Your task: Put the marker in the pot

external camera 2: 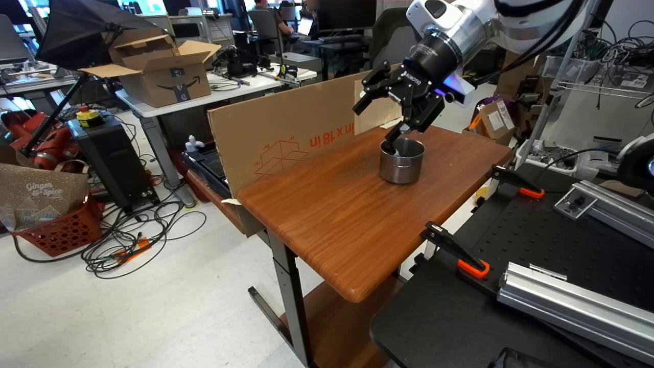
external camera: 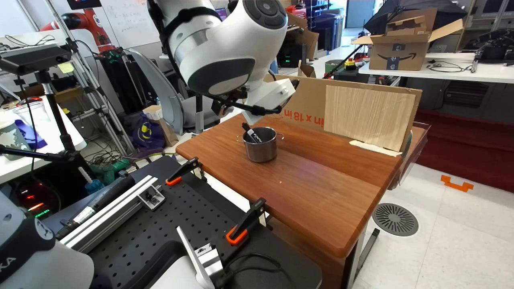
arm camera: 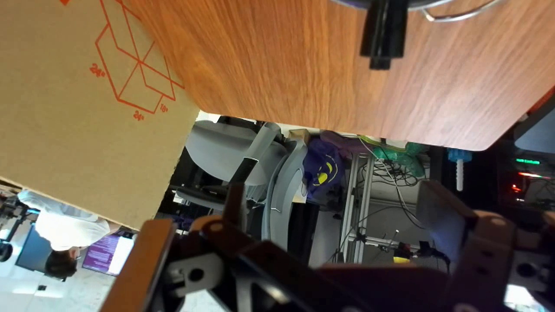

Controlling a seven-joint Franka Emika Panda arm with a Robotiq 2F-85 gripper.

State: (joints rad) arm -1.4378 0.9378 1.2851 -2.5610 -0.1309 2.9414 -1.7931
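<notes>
The small silver pot point(external camera: 261, 153) stands upright on the wooden table; it also shows in an exterior view point(external camera 2: 401, 169). In the wrist view only its rim point(arm camera: 427, 4) and a wire handle show at the top edge. The black marker point(external camera: 256, 137) leans inside the pot, its black end above the rim. That end point(arm camera: 383, 37) juts past the rim in the wrist view. My gripper point(external camera 2: 375, 122) is tilted above the pot, fingers spread. In the wrist view the gripper point(arm camera: 336, 201) has nothing between its fingers. Whether a finger touches the marker or rim cannot be told.
The wooden table point(external camera: 321, 184) has a cardboard panel point(external camera 2: 286, 133) standing along its edge. Black clamps with orange pads point(external camera: 245, 222) point(external camera 2: 454, 250) hold the edge of the platform beside the table. A black perforated platform point(external camera: 176, 216) with a metal rail adjoins the table.
</notes>
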